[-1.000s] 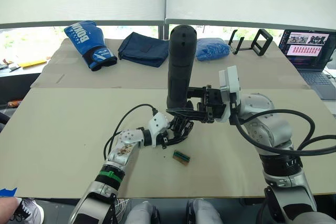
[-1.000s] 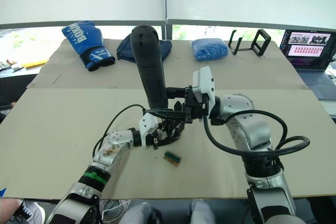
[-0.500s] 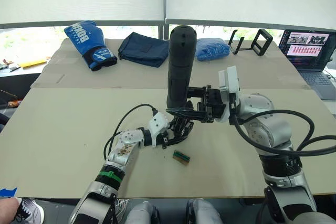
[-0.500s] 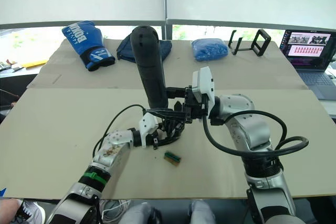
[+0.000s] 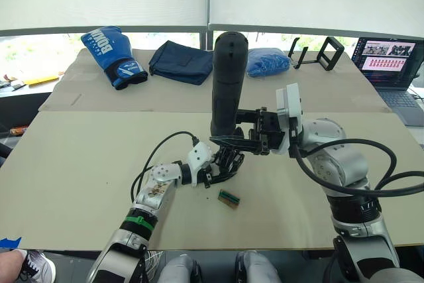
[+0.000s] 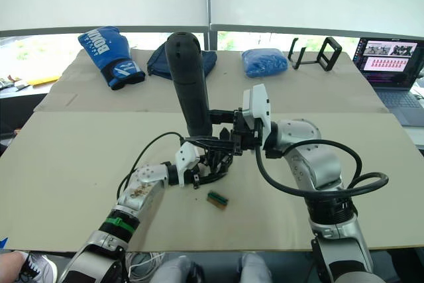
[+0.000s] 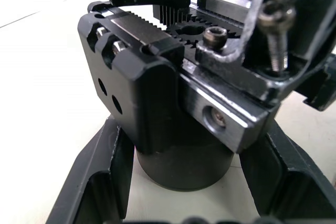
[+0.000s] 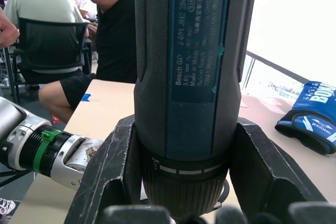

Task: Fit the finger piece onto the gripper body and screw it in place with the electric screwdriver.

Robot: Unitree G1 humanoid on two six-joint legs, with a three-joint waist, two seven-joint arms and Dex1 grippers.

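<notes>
We had the body (image 7: 173,129) clamped upright on the table by our left gripper (image 5: 222,167), and the screwdriver (image 5: 227,77) gripped vertically above it by our right gripper (image 5: 255,138). We judged screwing underway; the finger piece's seating was unclear.

Tan table (image 5: 79,164) made of two boards, seam running across between the near board and the far one. On the near board: gripper body (image 7: 173,103) standing on its round black base about mid-table, small green-and-brown block (image 5: 229,198) lying just beside it toward the near edge, bit of blue tape (image 5: 9,242) at the near left corner. On the far board: blue boxing glove (image 5: 112,56) far left, dark blue folded cloth (image 5: 180,61) beside it, blue bag (image 5: 268,61) right of centre, black stand (image 5: 317,52) next to that, open laptop (image 5: 391,64) at the far right corner.
</notes>
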